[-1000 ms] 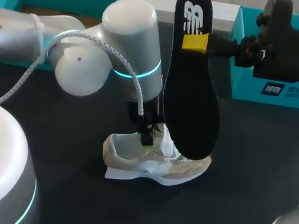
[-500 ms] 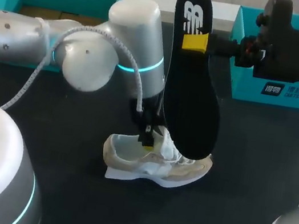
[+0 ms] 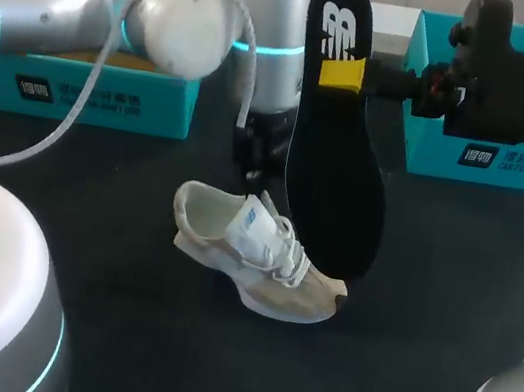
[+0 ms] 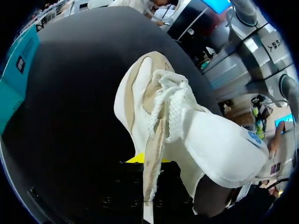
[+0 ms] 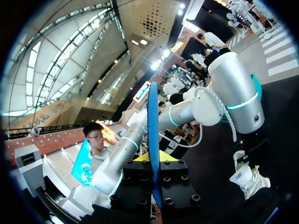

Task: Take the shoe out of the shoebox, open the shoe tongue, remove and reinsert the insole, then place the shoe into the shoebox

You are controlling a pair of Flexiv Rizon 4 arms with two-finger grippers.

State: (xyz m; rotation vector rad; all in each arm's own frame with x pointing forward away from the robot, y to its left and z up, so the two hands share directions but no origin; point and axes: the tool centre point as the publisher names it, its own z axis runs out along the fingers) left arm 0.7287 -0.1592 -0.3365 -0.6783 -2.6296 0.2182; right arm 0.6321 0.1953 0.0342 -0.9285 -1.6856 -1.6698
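The shoe (image 3: 252,250) is held, its insole (image 3: 333,168) out and clamped upright in the right pincer (image 3: 342,74). Reinsertion and boxing likely remain. The left pincer (image 4: 145,161) grips the shoe.

Black matte table (image 3: 142,358). Near centre, a pale beige-and-white shoe (image 3: 260,262), toe toward 4 o'clock, heel toward 10 o'clock, laces loose; cannot tell whether the sole sits flat on the surface. At 10 o'clock, by the far edge, a teal shoebox (image 3: 107,98), open side up. At 2 o'clock, a second teal box (image 3: 511,164), well apart from the first.
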